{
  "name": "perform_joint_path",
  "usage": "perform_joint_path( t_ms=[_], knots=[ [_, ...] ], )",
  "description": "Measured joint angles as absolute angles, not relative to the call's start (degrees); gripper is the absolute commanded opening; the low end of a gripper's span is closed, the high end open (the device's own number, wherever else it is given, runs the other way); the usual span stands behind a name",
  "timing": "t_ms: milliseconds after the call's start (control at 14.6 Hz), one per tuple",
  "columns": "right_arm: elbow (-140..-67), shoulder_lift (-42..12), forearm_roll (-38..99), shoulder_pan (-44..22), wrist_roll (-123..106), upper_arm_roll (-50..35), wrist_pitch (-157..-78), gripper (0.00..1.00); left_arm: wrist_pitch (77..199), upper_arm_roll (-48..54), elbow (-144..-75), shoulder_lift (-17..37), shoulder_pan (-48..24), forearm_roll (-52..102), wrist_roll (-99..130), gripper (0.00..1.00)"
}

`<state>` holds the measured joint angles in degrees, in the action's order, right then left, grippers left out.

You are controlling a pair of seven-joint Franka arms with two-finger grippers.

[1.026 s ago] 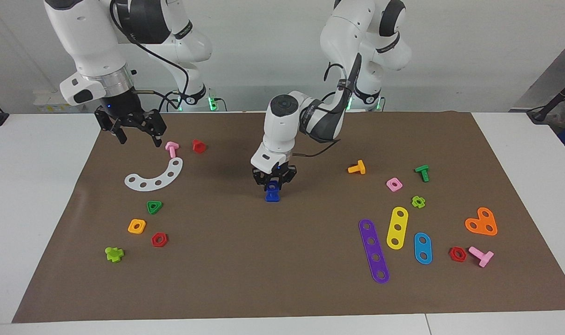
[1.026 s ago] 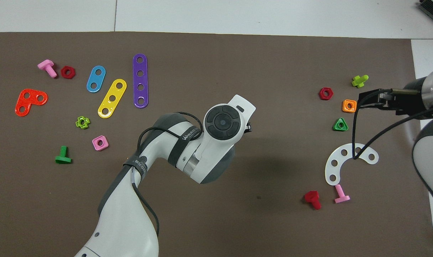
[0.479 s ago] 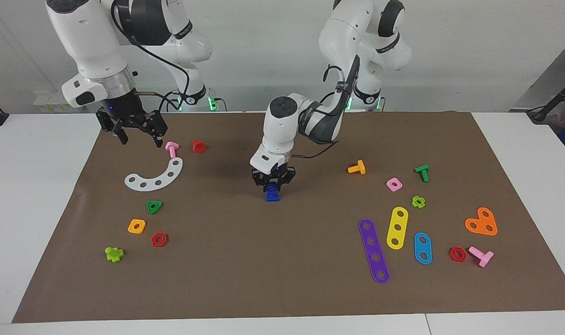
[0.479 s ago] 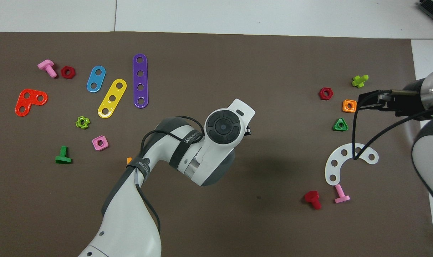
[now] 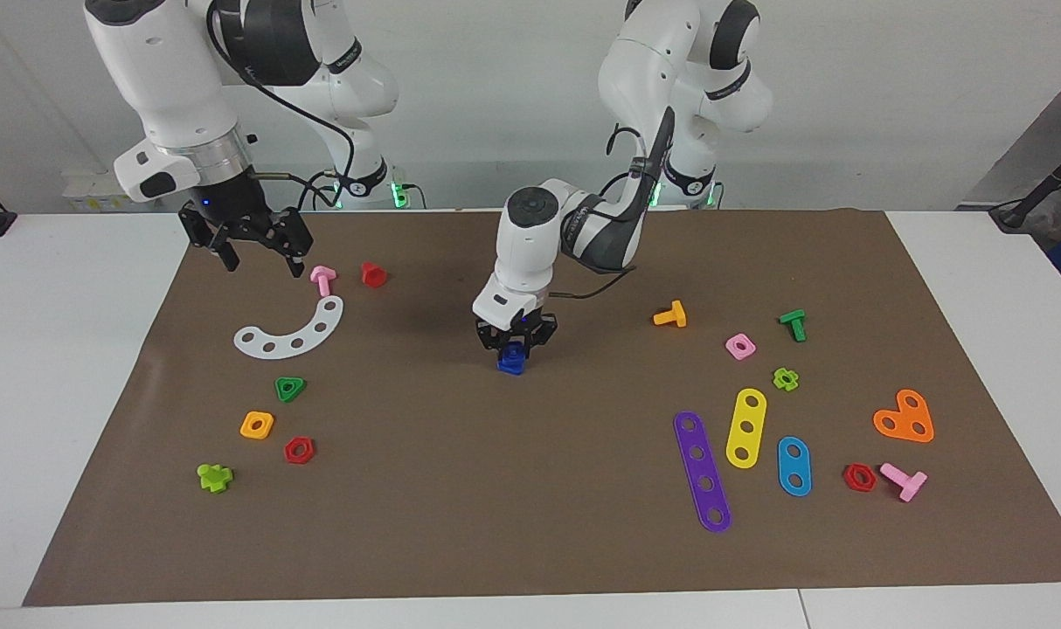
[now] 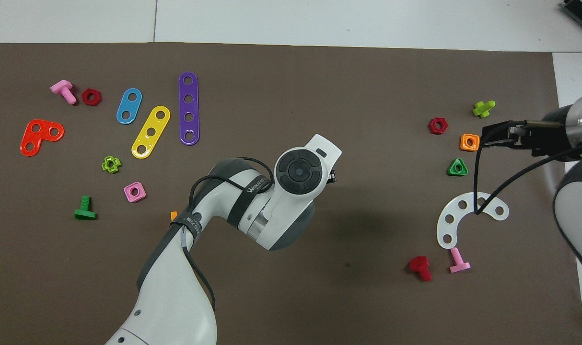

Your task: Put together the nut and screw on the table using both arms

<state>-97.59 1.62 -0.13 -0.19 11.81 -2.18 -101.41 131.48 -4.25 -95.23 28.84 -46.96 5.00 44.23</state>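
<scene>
Two arms are showing in the facing view: the left end effector [image 5: 515,342] is pointing down mid-surface [image 5: 530,489], fingers closing on the nut [image 5: 512,353], which is sitting on the screw [image 5: 511,367]. The right end effector [image 5: 259,246], fingers spread, is hanging empty over the mat's corner near the pink bolt [image 5: 322,279].

Overhead, the left arm is hiding both blue parts; the right end effector [image 6: 498,135] is hovering beside the orange nut [image 6: 469,142]

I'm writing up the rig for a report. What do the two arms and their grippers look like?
Both arms are glossy white with rounded shells, dark grey joints and black bands bearing white lettering. The left arm has a round dark grey cap at its wrist and a black cable strapped along it. The right arm has a silver wrist ring and loose black cables. The left gripper and right gripper are black and two-fingered.
</scene>
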Motion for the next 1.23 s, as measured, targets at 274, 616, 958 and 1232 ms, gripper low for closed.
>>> perform_joint_path(
  t_ms=[274,616,958,1232],
  knots=[
    [-97.6,1.6,-0.1,-0.4,11.8,-2.4,-101.4,1.0,131.6,-4.3,-95.2,28.8,-47.0,4.1,44.2,0.87],
    [-97.6,1.6,-0.1,-0.4,11.8,-2.4,-101.4,1.0,126.4,-5.0,-91.8,28.9,-46.8,3.6,44.1,0.88],
    [-97.6,1.6,-0.1,-0.4,11.8,-2.4,-101.4,1.0,112.7,-5.8,-80.9,28.6,-40.8,3.6,41.2,0.88],
    [-97.6,1.6,-0.1,-0.4,11.8,-2.4,-101.4,1.0,105.4,-5.9,-78.9,23.7,-33.4,5.4,33.6,0.88]
  ],
)
